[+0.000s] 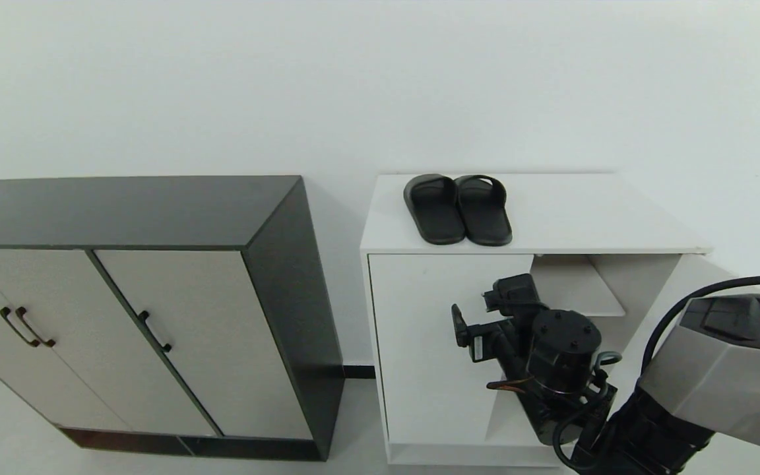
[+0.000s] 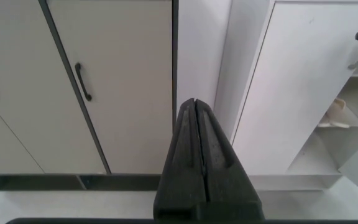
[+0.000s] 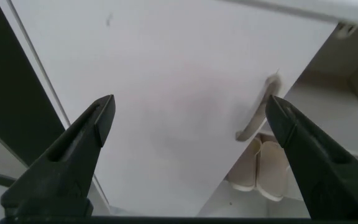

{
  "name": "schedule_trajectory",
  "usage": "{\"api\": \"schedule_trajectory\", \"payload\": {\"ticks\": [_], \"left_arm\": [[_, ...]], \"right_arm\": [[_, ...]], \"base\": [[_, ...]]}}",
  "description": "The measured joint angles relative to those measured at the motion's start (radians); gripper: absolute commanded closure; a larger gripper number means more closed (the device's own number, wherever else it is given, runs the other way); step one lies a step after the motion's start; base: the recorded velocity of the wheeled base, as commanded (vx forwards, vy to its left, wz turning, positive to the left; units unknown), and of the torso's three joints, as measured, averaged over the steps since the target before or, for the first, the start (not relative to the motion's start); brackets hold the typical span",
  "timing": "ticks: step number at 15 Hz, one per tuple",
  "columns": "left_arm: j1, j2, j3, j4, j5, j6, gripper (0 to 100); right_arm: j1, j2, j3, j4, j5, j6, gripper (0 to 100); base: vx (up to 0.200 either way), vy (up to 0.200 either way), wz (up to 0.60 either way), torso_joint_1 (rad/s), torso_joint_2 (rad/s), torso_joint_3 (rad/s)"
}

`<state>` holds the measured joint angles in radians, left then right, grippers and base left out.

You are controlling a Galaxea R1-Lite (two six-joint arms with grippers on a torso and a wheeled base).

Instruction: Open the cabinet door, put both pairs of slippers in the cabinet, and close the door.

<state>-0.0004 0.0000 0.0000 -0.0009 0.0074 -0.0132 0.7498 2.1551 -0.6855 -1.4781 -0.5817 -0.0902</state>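
Note:
A pair of black slippers (image 1: 457,209) lies on top of the white cabinet (image 1: 571,214). The cabinet's left door (image 1: 433,343) is shut and its right half stands open, showing a shelf (image 1: 581,287). A pair of cream slippers (image 3: 261,171) (image 2: 339,112) rests inside. My right gripper (image 1: 479,310) (image 3: 188,109) is open in front of the white door (image 3: 166,93), close to its handle (image 3: 257,118), with nothing between its fingers. My left gripper (image 2: 194,102) is shut and empty, held low before the gap between the two cabinets.
A dark-topped cabinet (image 1: 123,208) with beige doors (image 1: 175,343) and dark handles (image 1: 154,331) (image 2: 83,81) stands left of the white one, a narrow gap between them. A white wall rises behind both.

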Motion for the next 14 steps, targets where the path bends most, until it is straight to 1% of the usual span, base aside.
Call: {"api": "schedule_trajectory", "payload": {"ticks": [2,3,9,12,14], "left_arm": [[0.001,0.0,0.0,-0.002,0.0,0.0,100],[0.0,0.0,0.0,0.0,0.0,0.0,100],[0.0,0.0,0.0,0.0,0.0,0.001,100],[0.001,0.0,0.0,0.0,0.002,0.001,100],[0.0,0.0,0.0,0.0,0.001,0.002,100]], "right_arm": [[0.0,0.001,0.0,-0.002,0.001,0.001,0],[0.001,0.004,0.001,-0.001,0.003,0.001,0],[-0.014,0.012,0.003,-0.011,0.025,0.001,0],[-0.019,0.013,0.006,-0.013,0.025,-0.001,0],[-0.022,0.013,0.007,-0.024,0.027,-0.007,0]], "base": [[0.0,0.0,0.0,0.212,-0.47,-0.263],[0.0,0.0,0.0,0.095,-0.2,-0.124],[0.0,0.0,0.0,0.015,-0.03,-0.019],[0.0,0.0,-0.6,-0.004,0.01,0.011],[0.0,0.0,0.0,-0.1,0.25,0.149]]}}
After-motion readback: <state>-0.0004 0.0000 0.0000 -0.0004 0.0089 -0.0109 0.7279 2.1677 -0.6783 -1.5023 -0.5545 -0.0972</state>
